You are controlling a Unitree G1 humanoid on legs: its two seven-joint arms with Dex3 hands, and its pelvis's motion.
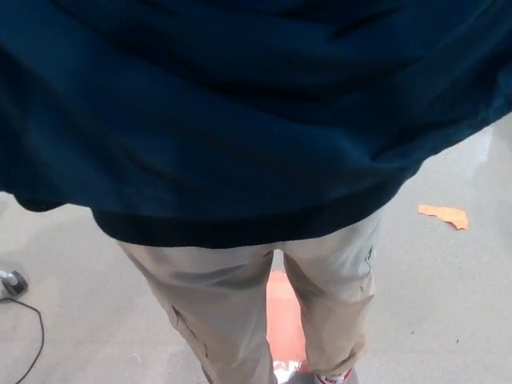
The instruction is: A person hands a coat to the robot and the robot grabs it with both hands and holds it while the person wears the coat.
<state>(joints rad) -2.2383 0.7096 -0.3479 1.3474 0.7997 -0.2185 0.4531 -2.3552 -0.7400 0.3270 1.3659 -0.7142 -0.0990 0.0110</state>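
A grey, smooth floor [448,320] is filling the lower part of the head view, with an orange patch [284,316] showing between the person's legs and an orange scrap [444,214] lying off to the right. A thin black cable [32,336] is curling at the left edge beside a small dark object, too cut off to name. The coat [240,120], dark blue soft cloth in broad folds, is covering the whole upper half and hiding both robot hands, so I cannot tell their state or relate places to them. Below its curved hem, beige trousers [216,304] are hanging creased; a shoe [332,377] is barely showing at the bottom.
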